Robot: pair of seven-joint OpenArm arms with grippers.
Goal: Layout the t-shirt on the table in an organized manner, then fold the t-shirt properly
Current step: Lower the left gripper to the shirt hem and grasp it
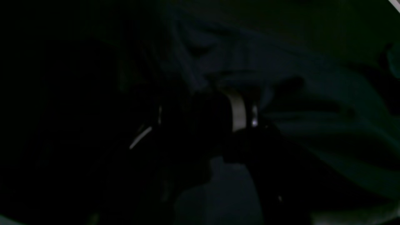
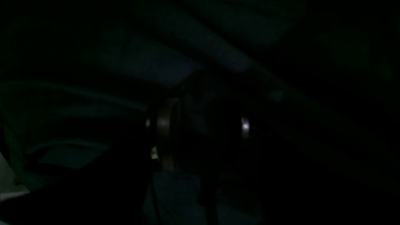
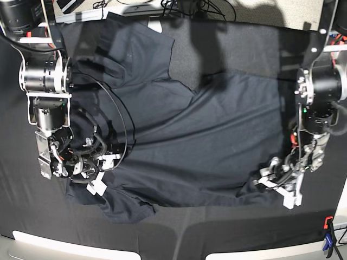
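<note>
T-shirt (image 3: pixel 206 130) hem near table (image 3: pixel 227 238) front edge | left claw (image 3: pixel 276 184), right claw (image 3: pixel 97 173): grip unclear

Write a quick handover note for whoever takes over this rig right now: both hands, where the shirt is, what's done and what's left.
Left hand: down at the t-shirt's edge on the base view's right; too dark to tell whether it grips the cloth.
Right hand: raised near the opposite edge on the base view's left; grip likewise unclear.
T-shirt: spread across the middle of the table, mostly open but wrinkled, with bunched cloth near both hands and a folded-over flap at the far left corner.
Done: rough spreading.
Left: smooth out the wrinkles and the flap, then all the folding.
</note>
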